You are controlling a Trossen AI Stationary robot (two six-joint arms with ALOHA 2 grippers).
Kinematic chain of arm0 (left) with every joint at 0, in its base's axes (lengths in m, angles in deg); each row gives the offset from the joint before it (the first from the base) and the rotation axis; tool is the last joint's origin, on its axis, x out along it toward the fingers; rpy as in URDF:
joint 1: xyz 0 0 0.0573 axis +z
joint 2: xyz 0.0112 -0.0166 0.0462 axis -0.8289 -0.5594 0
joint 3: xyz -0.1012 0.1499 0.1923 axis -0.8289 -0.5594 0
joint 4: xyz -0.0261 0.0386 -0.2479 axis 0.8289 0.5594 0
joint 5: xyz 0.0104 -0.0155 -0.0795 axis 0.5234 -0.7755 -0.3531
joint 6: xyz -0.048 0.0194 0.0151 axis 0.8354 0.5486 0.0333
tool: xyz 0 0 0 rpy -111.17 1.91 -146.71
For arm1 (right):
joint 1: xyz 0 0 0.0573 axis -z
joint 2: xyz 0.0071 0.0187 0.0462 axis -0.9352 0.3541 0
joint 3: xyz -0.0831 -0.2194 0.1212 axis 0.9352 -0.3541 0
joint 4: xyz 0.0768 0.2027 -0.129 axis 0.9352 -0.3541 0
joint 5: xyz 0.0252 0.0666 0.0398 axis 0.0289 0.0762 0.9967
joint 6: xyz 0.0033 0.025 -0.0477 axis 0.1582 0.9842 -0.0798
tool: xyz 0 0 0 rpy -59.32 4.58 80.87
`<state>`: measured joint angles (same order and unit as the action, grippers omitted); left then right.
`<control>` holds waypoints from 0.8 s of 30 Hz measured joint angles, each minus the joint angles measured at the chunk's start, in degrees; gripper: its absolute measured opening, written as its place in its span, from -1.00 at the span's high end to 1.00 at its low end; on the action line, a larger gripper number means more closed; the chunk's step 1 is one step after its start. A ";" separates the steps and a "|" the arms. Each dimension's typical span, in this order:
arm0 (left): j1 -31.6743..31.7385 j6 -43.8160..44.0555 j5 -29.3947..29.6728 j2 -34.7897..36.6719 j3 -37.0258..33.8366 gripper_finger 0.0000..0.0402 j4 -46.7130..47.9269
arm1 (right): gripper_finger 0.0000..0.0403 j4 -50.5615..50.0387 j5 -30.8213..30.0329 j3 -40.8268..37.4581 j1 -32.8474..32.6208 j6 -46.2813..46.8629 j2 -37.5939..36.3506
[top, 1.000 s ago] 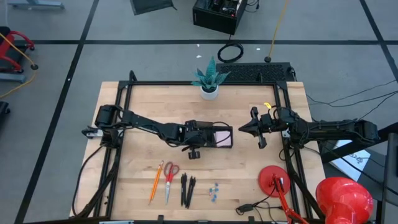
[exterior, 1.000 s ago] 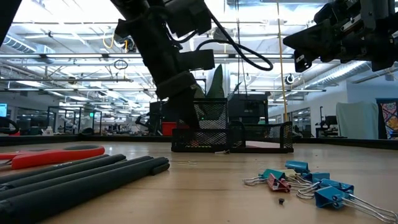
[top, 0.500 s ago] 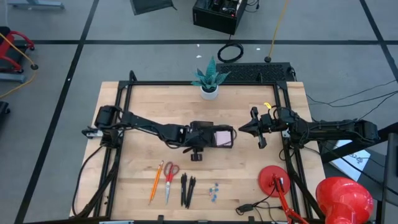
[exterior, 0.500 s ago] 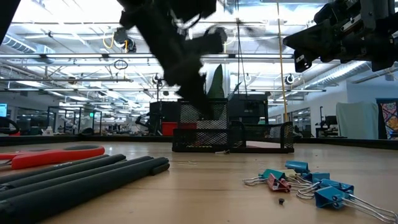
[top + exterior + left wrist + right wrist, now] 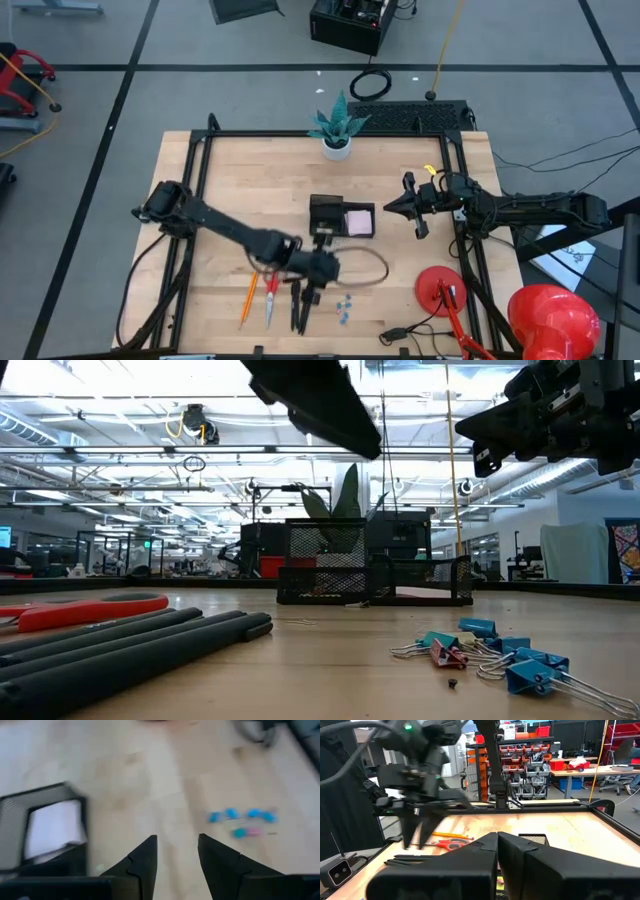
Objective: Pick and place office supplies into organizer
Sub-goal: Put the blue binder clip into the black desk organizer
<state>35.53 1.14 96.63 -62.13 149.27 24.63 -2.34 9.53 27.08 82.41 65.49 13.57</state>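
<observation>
The black mesh organizer (image 5: 330, 216) stands at the table's middle, with the pink sticky-note pad (image 5: 358, 220) lying in its right part. The orange pencil (image 5: 250, 292), red-handled scissors (image 5: 272, 290), black pens (image 5: 300, 305) and blue clips (image 5: 345, 308) lie on the table near the front edge. My left gripper (image 5: 177, 847) is open and empty. It hovers with its fingers slanting down over the bare wood between the organizer and the clips, as the left wrist view shows. My right gripper (image 5: 392, 207) is shut and empty, raised to the right of the organizer.
A white plant pot (image 5: 336, 148) stands at the far edge. A red round-based object (image 5: 443, 287) stands at the front right. A black frame (image 5: 200, 200) runs along the table's sides. There is bare wood between the organizer and the row of supplies.
My left gripper has come up out of the organizer's left part. It has swung toward the table's near edge, to above the bare wood between the organizer and the clips. The organizer and the pad have stayed where they were.
</observation>
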 joint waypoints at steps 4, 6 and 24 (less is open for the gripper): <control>-3.69 -0.01 0.06 -0.32 -3.28 0.28 -8.23 | 0.99 -0.03 -0.02 0.00 0.00 0.07 0.02; -4.85 0.15 0.08 -0.26 -5.53 0.28 -15.65 | 0.99 -0.04 -0.02 0.00 0.00 0.07 0.04; -6.42 -3.48 4.55 -1.15 -21.90 0.33 -33.58 | 0.99 -2.16 -0.07 -0.02 0.00 -0.68 0.28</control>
<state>29.11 -2.35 101.18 -63.28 127.37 -8.96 -4.50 9.47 27.06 82.41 64.81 13.85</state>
